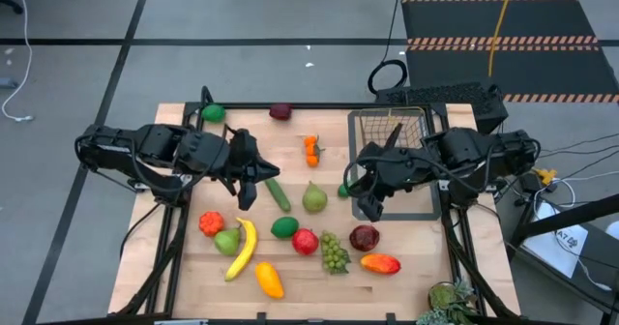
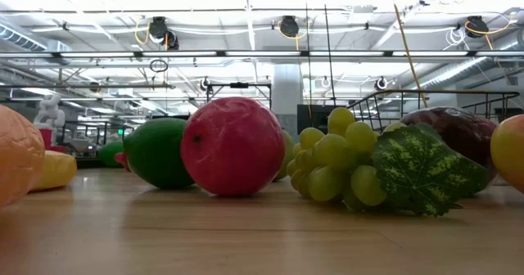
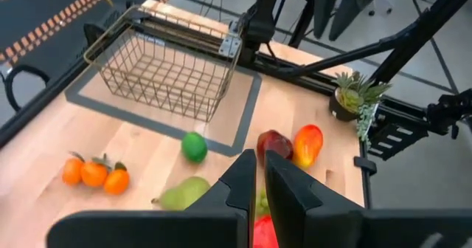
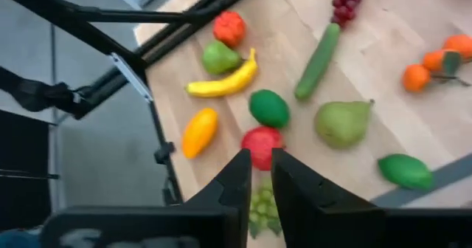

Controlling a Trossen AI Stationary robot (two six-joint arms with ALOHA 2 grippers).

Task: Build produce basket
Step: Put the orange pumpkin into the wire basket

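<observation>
In your low view, the orange fruit (image 2: 18, 156) at left and the yellow one (image 2: 509, 162) at right are cut by the edges; the dark red apple (image 2: 458, 136) sits half behind the grape leaf (image 2: 422, 170). From above, the right arm (image 1: 455, 161) covers part of the basket (image 1: 387, 127)

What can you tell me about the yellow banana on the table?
The banana is a bright yellow toy with a smooth, plastic look, long and curved, lying flat on the wooden table near its front left part. Its upper end lies right against a green pear, and a red-orange fruit sits just beyond that pear. In the right wrist view the banana shows darker, pointed tips. No gripper touches it.
</observation>
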